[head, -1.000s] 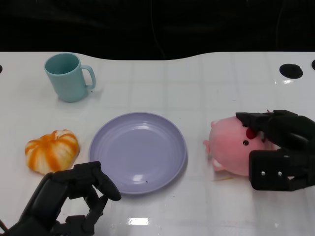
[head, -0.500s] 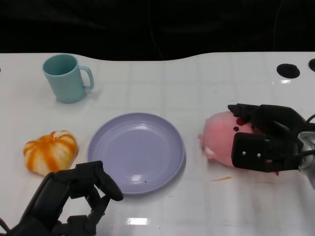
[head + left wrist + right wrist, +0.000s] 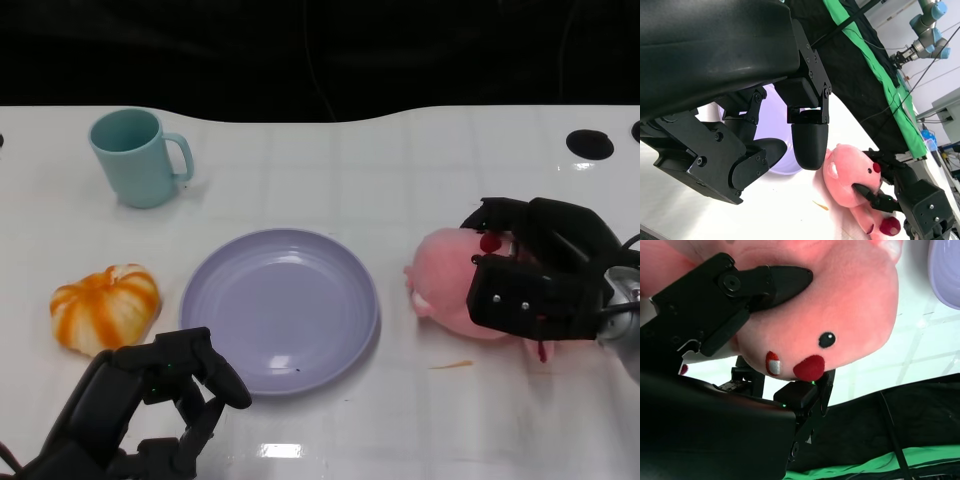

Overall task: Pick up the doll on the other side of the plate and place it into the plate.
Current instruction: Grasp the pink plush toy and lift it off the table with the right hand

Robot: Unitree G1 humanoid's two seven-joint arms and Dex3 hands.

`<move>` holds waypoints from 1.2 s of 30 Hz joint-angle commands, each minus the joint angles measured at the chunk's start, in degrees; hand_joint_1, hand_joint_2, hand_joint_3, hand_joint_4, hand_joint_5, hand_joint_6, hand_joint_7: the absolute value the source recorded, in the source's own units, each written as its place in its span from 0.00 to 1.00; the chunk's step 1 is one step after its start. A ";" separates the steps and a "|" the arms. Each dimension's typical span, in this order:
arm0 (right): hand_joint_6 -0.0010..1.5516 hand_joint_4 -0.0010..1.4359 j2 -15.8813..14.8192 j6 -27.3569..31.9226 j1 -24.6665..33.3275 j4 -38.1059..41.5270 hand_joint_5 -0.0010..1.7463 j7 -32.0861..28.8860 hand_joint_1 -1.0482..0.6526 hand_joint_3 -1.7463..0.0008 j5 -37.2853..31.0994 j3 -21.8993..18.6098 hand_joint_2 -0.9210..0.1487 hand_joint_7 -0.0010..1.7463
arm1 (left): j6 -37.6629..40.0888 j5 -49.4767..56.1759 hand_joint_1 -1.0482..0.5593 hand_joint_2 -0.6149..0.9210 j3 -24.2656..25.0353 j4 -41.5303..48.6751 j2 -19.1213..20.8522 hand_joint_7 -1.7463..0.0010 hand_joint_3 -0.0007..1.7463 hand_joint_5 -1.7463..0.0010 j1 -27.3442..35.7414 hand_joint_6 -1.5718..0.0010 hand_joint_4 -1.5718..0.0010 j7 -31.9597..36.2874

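As the right robot hand [image 3: 535, 290] grips the doll [image 3: 450, 285], the plate [image 3: 345, 345] is found at nine o'clock — left robot hand [image 3: 150, 405] curled empty.

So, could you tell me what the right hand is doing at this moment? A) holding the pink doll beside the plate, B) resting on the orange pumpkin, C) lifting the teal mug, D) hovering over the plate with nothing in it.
A: the right hand has its fingers closed around the pink doll, which sits just beside the purple plate, not in it.

bare white table [image 3: 400, 180] between doll [image 3: 445, 285] and plate [image 3: 280, 305], nothing between
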 commanded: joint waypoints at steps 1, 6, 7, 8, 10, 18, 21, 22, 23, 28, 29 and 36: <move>0.57 0.60 -0.62 -1.28 2.06 1.20 1.00 -2.08 0.53 0.45 -0.78 0.65 0.41 0.75 | 0.33 -0.11 0.61 0.74 0.21 -0.47 0.13 0.34 0.63 0.12 -0.02 0.47 0.51 0.05; 0.51 0.63 -0.69 -2.62 2.81 -0.57 1.00 -3.40 0.53 0.34 0.61 -0.53 0.47 0.91 | 0.13 0.50 0.61 0.73 0.20 -0.28 0.25 0.34 0.64 0.11 -0.19 0.47 0.50 0.20; 0.50 0.62 -0.75 -2.95 3.00 -1.12 1.00 -3.51 0.53 0.34 0.86 -0.75 0.47 0.92 | 0.38 0.37 0.61 0.73 0.22 -0.33 0.22 0.34 0.64 0.11 -0.18 0.47 0.50 0.13; 0.49 0.62 -0.79 -3.20 3.18 -1.61 1.00 -3.71 0.53 0.34 1.02 -0.92 0.46 0.93 | 0.49 0.27 0.61 0.73 0.24 -0.30 0.21 0.34 0.64 0.11 -0.20 0.47 0.51 0.06; 0.49 0.62 -0.92 -4.78 3.65 -2.48 1.00 -5.22 0.55 0.34 1.24 -1.30 0.47 0.93 | 0.43 0.25 0.61 0.73 0.23 -0.18 0.21 0.34 0.64 0.11 -0.27 0.47 0.51 0.05; 0.47 0.62 -0.68 -6.34 5.96 -8.59 1.00 -6.70 0.57 0.30 3.32 -4.65 0.49 0.98 | -0.06 0.33 0.62 0.73 0.19 0.35 0.14 0.34 0.65 0.12 -0.44 0.47 0.50 0.14; 0.47 0.63 -1.02 -7.11 6.60 -10.86 1.00 -7.36 0.59 0.26 3.00 -5.41 0.52 0.99 | 0.35 0.29 0.62 0.73 0.15 0.21 0.11 0.34 0.64 0.12 -0.45 0.47 0.50 0.10; 0.47 0.64 -1.15 -7.56 6.76 -11.70 1.00 -7.71 0.58 0.24 2.99 -5.74 0.53 1.00 | 0.15 0.35 0.62 0.73 0.13 0.36 0.12 0.34 0.64 0.12 -0.55 0.47 0.50 0.12; 0.48 0.63 -1.29 -7.88 6.88 -12.47 1.00 -7.99 0.58 0.23 2.94 -5.99 0.53 1.00 | -0.08 0.40 0.62 0.73 0.11 0.53 0.13 0.34 0.64 0.12 -0.64 0.47 0.50 0.13; 0.49 0.65 -1.10 -8.63 7.12 -16.26 1.00 -7.36 0.57 0.18 3.80 -7.59 0.57 1.00 | -0.88 0.64 0.62 0.73 0.05 1.41 0.20 0.34 0.64 0.11 -1.09 0.47 0.50 0.21; 0.49 0.65 -0.98 -8.63 7.11 -16.95 1.00 -7.11 0.57 0.17 3.88 -7.83 0.59 1.00 | -0.95 0.72 0.62 0.73 0.03 1.54 0.19 0.34 0.64 0.11 -1.17 0.47 0.50 0.27; 0.49 0.65 0.77 -8.98 6.02 -19.98 1.00 -4.88 0.59 0.14 5.87 -8.18 0.62 1.00 | -0.82 1.10 0.62 0.73 -0.18 1.97 0.04 0.35 0.64 0.12 -1.34 0.46 0.50 0.47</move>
